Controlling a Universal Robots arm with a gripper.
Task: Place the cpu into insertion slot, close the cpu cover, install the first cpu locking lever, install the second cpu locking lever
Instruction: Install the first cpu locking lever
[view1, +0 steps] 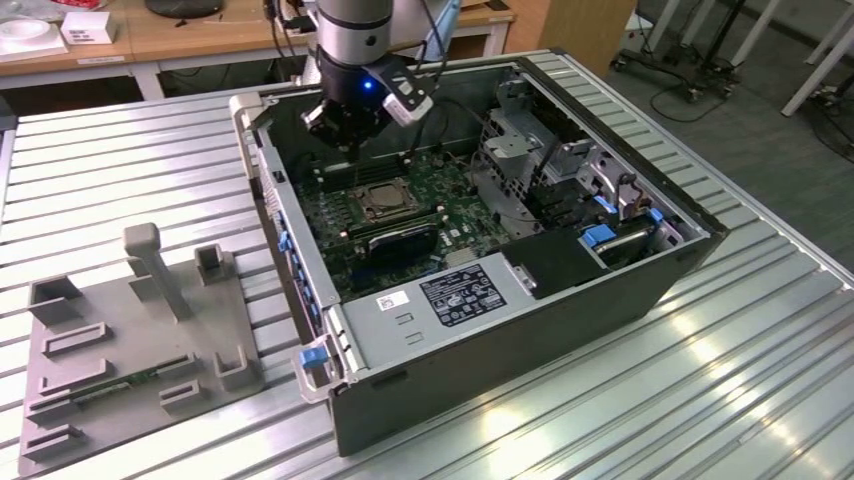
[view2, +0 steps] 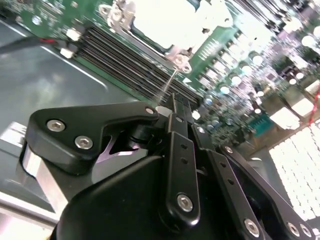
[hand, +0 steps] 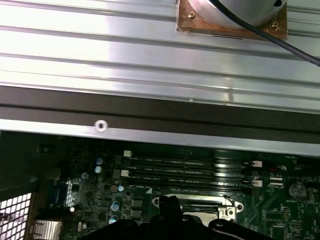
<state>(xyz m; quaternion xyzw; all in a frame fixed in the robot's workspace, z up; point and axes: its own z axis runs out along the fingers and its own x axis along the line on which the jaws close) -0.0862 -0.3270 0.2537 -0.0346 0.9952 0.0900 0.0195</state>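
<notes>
On the green board inside the open computer case, the insertion slot (view1: 352, 197) holds the cpu (view1: 379, 200), its tan face showing through the window of the cpu cover (view1: 402, 208), which lies flat. My gripper (view1: 350, 138) hangs just behind the slot, over the black memory slots. In the second wrist view the black fingers (view2: 176, 102) are pressed together. A thin silvery locking lever (view2: 169, 85) runs from the glaring white slot (view2: 165, 20) down to their tips. The lever is not pinched. The first wrist view has the fingertips (hand: 169, 202) at the slot's edge (hand: 200, 204).
The case walls (view1: 534, 330) and a drive cage (view1: 514, 160) ring the board. Long memory slots (hand: 190, 167) lie beside the socket. A grey fixture plate (view1: 134, 350) rests on the ribbed metal table at the exterior view's left. The robot arm's base, on a copper-coloured plate (hand: 230, 15) with a cable, stands outside the case.
</notes>
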